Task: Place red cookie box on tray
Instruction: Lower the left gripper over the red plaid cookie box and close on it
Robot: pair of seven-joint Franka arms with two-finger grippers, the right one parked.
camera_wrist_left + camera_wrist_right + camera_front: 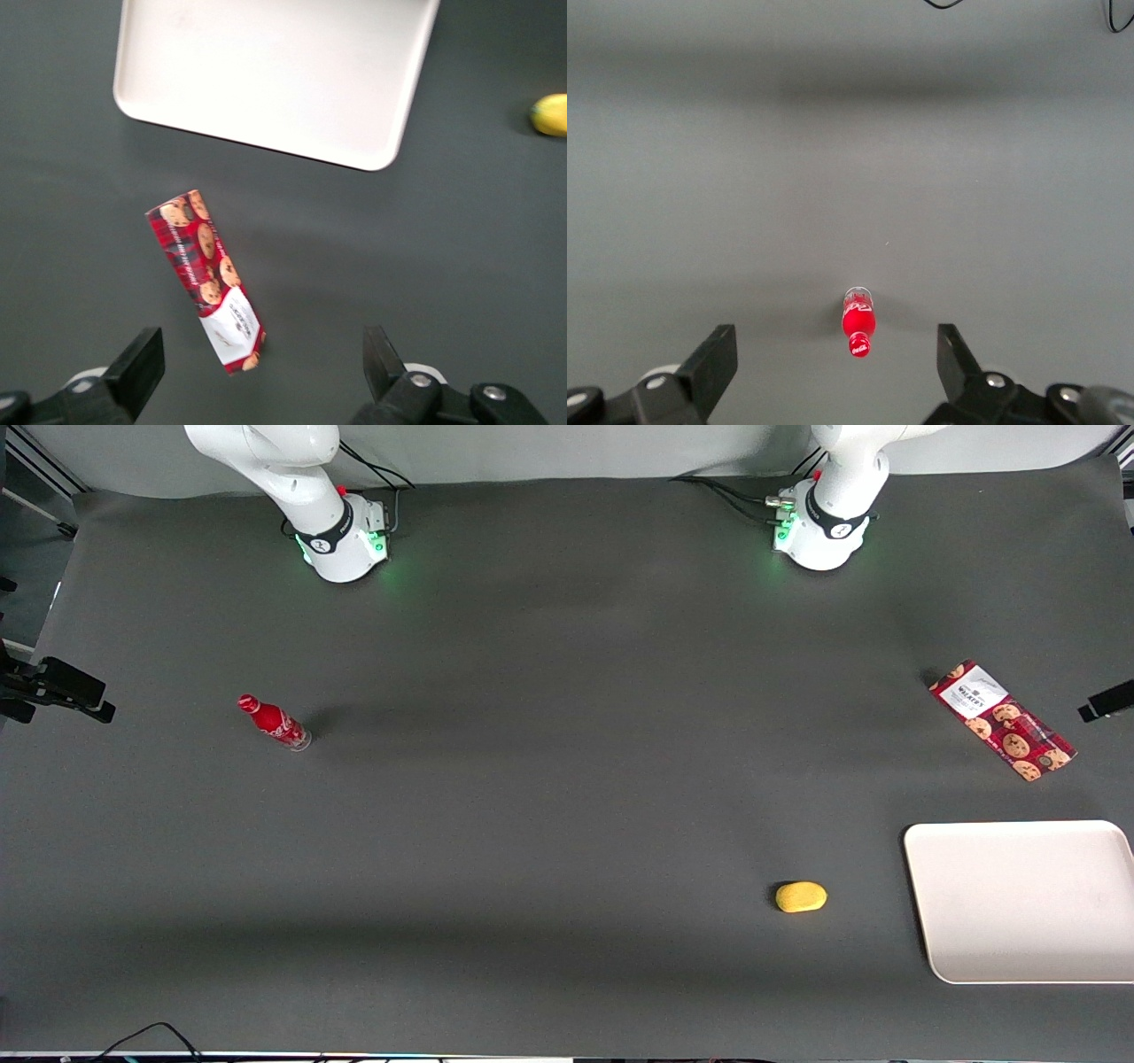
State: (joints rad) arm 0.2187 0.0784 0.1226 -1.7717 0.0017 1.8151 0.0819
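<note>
Front view: red cookie box (1002,720) lies flat on the table (567,779) at the working arm's end, set diagonally, white label end pointing away from the front camera. Tray (1023,899) sits nearer the front camera than the box, apart from it, nothing in it. Yellow oval object (801,896) lies beside the tray, toward the table's middle. Red soda bottle (274,723) stands well off toward the parked arm's end. Left arm's base is in frame, but only a fingertip of the claw is visible here, at the right edge.

Left wrist view fills that gap: claw (263,372) hangs above the table with fingers (140,366) spread wide, holding nothing. Box (205,278) lies below it, roughly between the two fingers but off-centre, closer to one of them, no contact. Cookie print and label readable here. Tray corner (275,80) and rim show past the box's cookie end, with bare table between the two. Yellow object (550,114) just at the frame edge.

Right wrist view shows only the bottle (858,324) on bare table; box and tray not in it.
</note>
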